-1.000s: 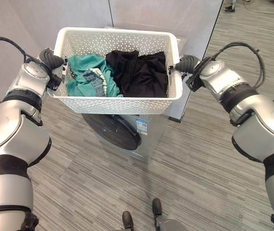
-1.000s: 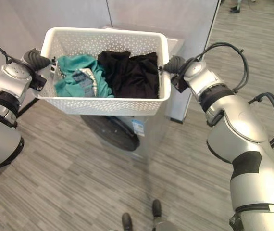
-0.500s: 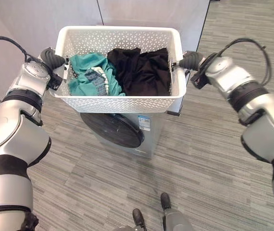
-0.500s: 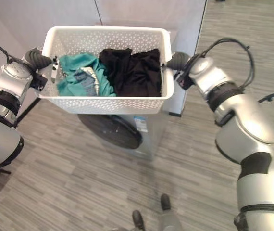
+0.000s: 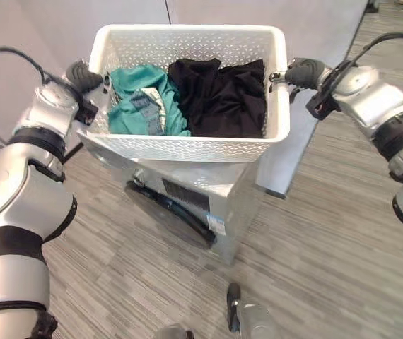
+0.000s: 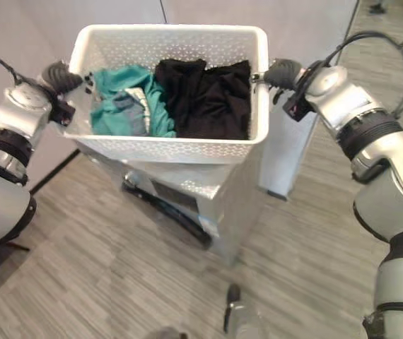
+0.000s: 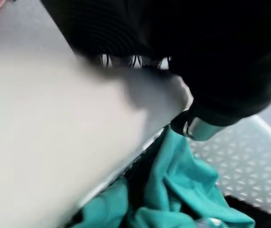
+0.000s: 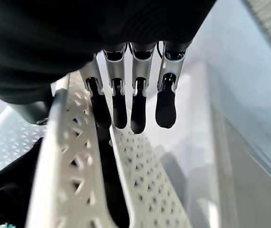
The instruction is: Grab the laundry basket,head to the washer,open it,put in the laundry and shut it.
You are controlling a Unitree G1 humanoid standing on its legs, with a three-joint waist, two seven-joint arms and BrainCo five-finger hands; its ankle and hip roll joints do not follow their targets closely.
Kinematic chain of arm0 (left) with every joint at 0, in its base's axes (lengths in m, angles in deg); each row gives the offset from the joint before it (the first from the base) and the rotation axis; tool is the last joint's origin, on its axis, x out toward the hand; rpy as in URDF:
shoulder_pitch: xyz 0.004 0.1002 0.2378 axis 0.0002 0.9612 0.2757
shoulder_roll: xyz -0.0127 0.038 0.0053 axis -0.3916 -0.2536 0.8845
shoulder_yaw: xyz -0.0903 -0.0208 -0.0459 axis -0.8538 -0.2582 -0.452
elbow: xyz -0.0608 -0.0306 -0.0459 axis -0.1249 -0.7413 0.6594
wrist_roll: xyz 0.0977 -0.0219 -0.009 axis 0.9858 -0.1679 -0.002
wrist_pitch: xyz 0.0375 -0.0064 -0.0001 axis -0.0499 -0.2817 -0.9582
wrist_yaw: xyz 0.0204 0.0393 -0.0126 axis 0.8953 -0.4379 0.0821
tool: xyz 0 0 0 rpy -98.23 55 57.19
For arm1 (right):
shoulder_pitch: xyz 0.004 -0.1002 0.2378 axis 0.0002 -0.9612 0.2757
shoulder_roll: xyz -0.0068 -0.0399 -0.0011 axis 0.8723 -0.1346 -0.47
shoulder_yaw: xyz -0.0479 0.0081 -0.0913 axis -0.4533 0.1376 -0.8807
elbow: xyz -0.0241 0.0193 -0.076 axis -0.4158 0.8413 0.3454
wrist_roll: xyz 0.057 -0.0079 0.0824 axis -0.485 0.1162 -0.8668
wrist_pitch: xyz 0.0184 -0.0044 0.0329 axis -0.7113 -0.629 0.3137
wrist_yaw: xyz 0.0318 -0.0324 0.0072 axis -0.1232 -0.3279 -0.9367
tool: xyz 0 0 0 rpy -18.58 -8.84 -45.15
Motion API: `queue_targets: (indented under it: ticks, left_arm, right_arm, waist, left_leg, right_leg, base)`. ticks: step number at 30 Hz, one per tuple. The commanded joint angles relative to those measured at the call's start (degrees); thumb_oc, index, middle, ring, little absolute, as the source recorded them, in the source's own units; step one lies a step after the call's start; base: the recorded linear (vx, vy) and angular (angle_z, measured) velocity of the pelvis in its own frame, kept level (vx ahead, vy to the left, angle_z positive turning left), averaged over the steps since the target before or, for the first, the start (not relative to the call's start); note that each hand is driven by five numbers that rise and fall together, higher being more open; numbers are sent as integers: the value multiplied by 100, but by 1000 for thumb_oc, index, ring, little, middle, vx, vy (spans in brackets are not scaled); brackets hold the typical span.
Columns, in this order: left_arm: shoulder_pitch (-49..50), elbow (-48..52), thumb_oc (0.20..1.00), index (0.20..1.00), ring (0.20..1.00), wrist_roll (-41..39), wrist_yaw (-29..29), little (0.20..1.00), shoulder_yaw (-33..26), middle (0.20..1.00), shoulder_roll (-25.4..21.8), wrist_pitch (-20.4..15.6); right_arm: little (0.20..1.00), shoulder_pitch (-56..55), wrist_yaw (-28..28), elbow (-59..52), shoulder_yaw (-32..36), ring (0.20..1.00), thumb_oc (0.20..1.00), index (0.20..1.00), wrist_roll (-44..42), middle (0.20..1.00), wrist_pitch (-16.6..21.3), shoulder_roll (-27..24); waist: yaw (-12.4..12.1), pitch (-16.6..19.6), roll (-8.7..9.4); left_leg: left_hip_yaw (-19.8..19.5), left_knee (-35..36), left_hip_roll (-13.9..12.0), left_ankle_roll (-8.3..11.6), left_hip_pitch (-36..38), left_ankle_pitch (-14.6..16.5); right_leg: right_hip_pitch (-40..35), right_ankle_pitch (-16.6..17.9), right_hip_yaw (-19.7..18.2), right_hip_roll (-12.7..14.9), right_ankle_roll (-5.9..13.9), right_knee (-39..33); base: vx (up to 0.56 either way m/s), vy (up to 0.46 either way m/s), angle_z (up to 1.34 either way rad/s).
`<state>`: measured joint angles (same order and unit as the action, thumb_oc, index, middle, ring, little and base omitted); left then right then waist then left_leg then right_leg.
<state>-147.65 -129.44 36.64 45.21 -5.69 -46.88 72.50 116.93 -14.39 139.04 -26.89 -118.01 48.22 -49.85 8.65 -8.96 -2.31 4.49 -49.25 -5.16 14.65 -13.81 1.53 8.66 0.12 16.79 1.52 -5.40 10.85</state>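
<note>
The laundry basket [image 5: 187, 145] is held up between both arms, right above the washer [image 5: 191, 205] on the floor. The left hand [image 5: 81, 74] grips its left rim; the right hand [image 8: 135, 90] has its thumb inside and its fingers curled down the outside of the right rim. Inside lie a teal garment [image 5: 141, 109] and black clothes [image 5: 223, 95]

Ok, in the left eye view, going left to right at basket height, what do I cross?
Left hand at the basket's left rim → teal laundry → black laundry → the white laundry basket right wall → right hand at that rim.
</note>
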Motion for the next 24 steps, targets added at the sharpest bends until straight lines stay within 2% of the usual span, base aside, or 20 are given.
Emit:
queue_targets:
  ticks: [1,4,5,6,7,8,9,11,12,15,24]
  left_arm:
    - [-679,180,200,200,200,21,-107,200,274,200,310,-540]
    - [-671,110,200,200,200,-20,-151,200,367,200,348,-535]
    - [-617,142,200,200,200,-32,-167,200,397,200,306,-555]
    - [-617,143,200,200,200,-32,-168,200,399,200,305,-555]
    - [-620,142,200,200,200,-16,-198,200,443,200,277,-561]
    - [-568,89,200,200,200,-8,-150,200,557,200,171,-497]
    - [-597,71,200,200,200,18,-136,200,600,200,185,-509]
    - [-546,117,200,200,200,-22,-146,200,602,200,157,-526]
    - [-437,152,200,200,200,44,-163,200,562,200,108,-516]
    - [-477,142,200,200,200,76,-173,200,604,200,74,-521]
    - [-438,-17,200,200,200,386,-105,200,756,200,-64,-459]
  right_arm:
    - [200,781,163,328,198,200,200,200,-256,200,571,151]
    - [200,675,206,200,152,200,200,200,-130,200,604,241]
    - [200,616,245,90,154,200,200,200,-84,200,621,255]
    - [200,613,246,87,157,200,200,200,-83,200,619,255]
    - [200,551,262,70,207,200,200,200,-83,200,627,293]
    - [200,493,240,116,161,200,200,200,27,200,613,486]
    - [200,437,275,135,292,200,200,200,-13,200,619,581]
    - [200,386,298,31,319,200,200,200,-42,200,622,683]
    - [200,203,257,-54,456,200,200,200,-61,200,632,877]
    - [200,48,177,-86,429,200,200,200,-31,200,591,1018]
    - [200,-207,113,-337,395,200,200,200,-158,200,499,1419]
  waist:
    - [44,-80,-1]
    - [-111,-88,65]
    - [-156,-85,74]
    - [-154,-73,85]
    - [-222,-87,92]
    - [-372,-101,90]
    - [-418,-74,63]
    - [-452,-61,47]
    - [-515,-3,9]
    - [-551,23,-36]
    - [-638,122,-100]
  left_leg:
    - [938,1871,16,-655,808,-766]
    - [608,2721,65,-879,412,-325]
    - [481,3132,-12,-887,361,-376]
    - [485,3165,2,-890,362,-404]
    - [305,3556,-164,-827,274,-660]
    - [-65,3746,-148,-833,477,-684]
    - [-151,3820,-99,-811,500,-752]
    - [-66,4039,-69,-835,626,-696]
    - [-38,4312,49,-883,852,-621]
    - [41,4727,79,-900,1012,-691]
    - [90,5316,166,-956,1160,-773]
  right_leg:
    - [-234,201,-411,-148,669,-835]
    - [-379,80,-596,-108,783,-780]
    - [-433,22,-708,-87,802,-725]
    - [-420,29,-709,-76,802,-727]
    - [-511,-15,-837,-61,819,-670]
    - [-570,-157,-1055,-99,845,-446]
    - [-585,-173,-1126,-143,864,-451]
    - [-596,-183,-1205,-166,880,-446]
    - [-619,-151,-1302,-163,904,-522]
    - [-564,-71,-1342,-128,960,-684]
    - [-480,219,-1373,18,1114,-1125]
  base:
    - [191,-55,33]
    - [172,49,21]
    - [159,78,-20]
    - [169,104,-41]
    - [257,142,-63]
    - [317,172,-70]
    - [233,113,-72]
    - [132,118,-126]
    - [188,233,-91]
    - [54,142,-32]
    - [10,84,9]
